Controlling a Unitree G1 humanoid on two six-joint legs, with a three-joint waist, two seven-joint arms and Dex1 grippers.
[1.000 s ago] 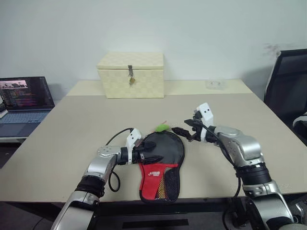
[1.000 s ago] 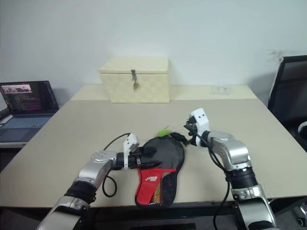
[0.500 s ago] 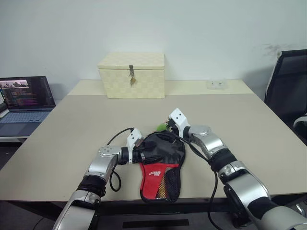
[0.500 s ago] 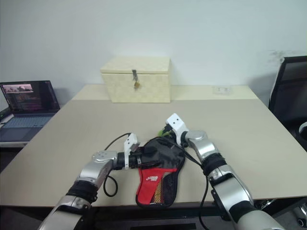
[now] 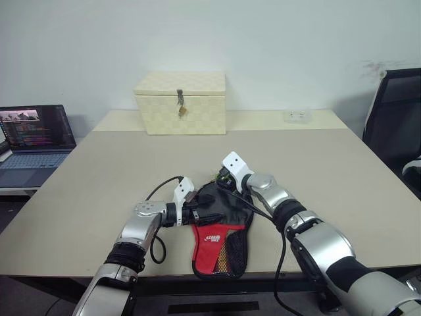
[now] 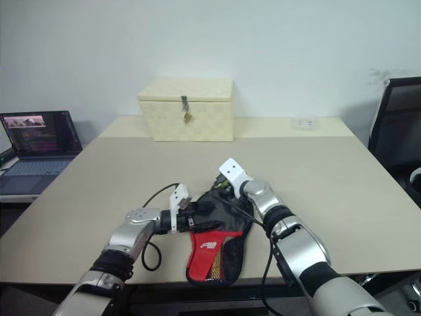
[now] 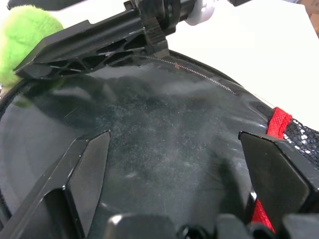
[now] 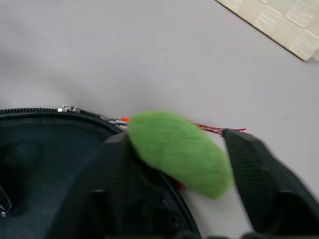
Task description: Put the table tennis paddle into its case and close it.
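- Step in hand, as I judge it: closing the case; the paddle is not visible as a separate thing and is presumably inside the black round part, though I cannot confirm that from these views.
- The case lies flat on the table near its front edge — round black end toward 12 o'clock, red logo panel and mesh toward 6 o'clock.
- Left gripper comes in from 9 o'clock; in the left wrist view its two fingers are spread wide, one on each side of the black face, seemingly steadying the case rather than pinching it.
- Right gripper reaches the case's rim at about 12 o'clock, where a green fuzzy pull sits at the zip; in the right wrist view its fingers stand either side of the pull, one touching it, the other with a gap — partly closed, not yet clamped.
- A cream box stands well apart at 12 o'clock, a laptop at 10 o'clock.
- Next move, I judge: pinch the pull firmly, then draw it along the rim while the left gripper holds the case down; a loose grip on the soft fuzz could slip.
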